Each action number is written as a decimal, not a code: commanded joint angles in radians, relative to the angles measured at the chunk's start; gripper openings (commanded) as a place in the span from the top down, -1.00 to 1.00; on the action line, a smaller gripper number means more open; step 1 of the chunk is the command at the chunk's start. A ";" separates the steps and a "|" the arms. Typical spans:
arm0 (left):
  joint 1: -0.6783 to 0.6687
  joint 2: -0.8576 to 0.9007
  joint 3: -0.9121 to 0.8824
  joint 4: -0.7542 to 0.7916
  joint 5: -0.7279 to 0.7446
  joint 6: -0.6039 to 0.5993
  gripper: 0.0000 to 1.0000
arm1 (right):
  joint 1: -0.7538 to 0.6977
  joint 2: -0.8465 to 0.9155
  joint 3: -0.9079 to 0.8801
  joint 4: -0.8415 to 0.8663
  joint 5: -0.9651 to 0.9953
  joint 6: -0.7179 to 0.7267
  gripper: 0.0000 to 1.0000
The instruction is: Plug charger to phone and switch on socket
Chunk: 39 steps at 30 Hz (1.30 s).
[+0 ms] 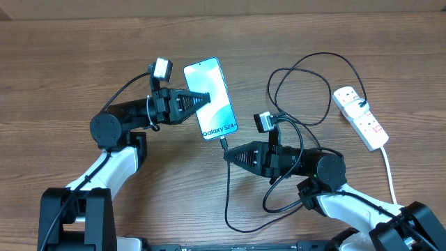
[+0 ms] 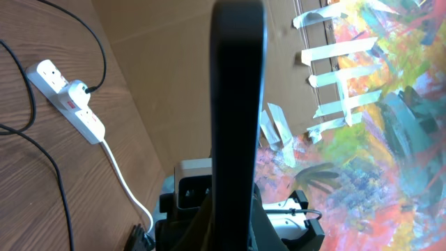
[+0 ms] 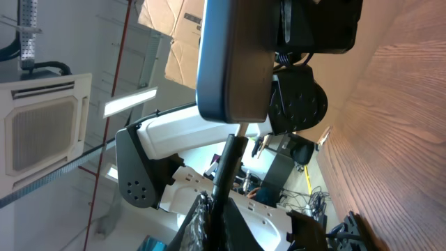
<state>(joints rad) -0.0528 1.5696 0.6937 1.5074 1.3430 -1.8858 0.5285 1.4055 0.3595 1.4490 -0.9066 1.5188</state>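
Nearest us, in the right wrist view, the right claw (image 3: pixel 216 213) is closed on the charger (image 3: pixel 224 167) just behind its connector. The tip reaches out sideways from the fingers to the bottom edge of the phone (image 3: pixel 233 63). A sliver of metal shows at the joint — so we judge the plug is at the port but perhaps not fully seated.

Just past that claw's tips, the left claw (image 1: pixel 202 99) grips the phone across its middle, screen facing the overhead camera, and it appears lifted off the table (image 1: pixel 70 42).

We are in the plugging step. Next we would press the connector home along the phone's long axis while the left claw braces it.

Farthest off, well out to the right of the right claw, lies the socket (image 1: pixel 360 117) with a plug already in it — whether its switch is on, we cannot tell.
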 commanded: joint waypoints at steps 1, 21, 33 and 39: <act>-0.006 -0.001 0.024 0.013 0.037 0.031 0.91 | -0.015 0.005 0.002 0.009 0.046 -0.003 0.93; -0.008 -0.001 0.024 0.017 0.080 0.032 0.92 | -0.014 0.005 0.030 -0.062 0.121 -0.058 0.93; -0.007 -0.001 0.023 0.016 0.092 0.105 0.92 | -0.014 0.005 0.064 -0.129 0.042 -0.120 0.50; -0.004 -0.001 0.024 -0.010 0.059 0.220 0.92 | -0.014 0.005 0.064 -0.141 -0.053 -0.200 0.20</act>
<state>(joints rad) -0.0528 1.5715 0.6949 1.5021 1.4254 -1.7695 0.5175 1.4075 0.3965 1.3075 -0.9016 1.3792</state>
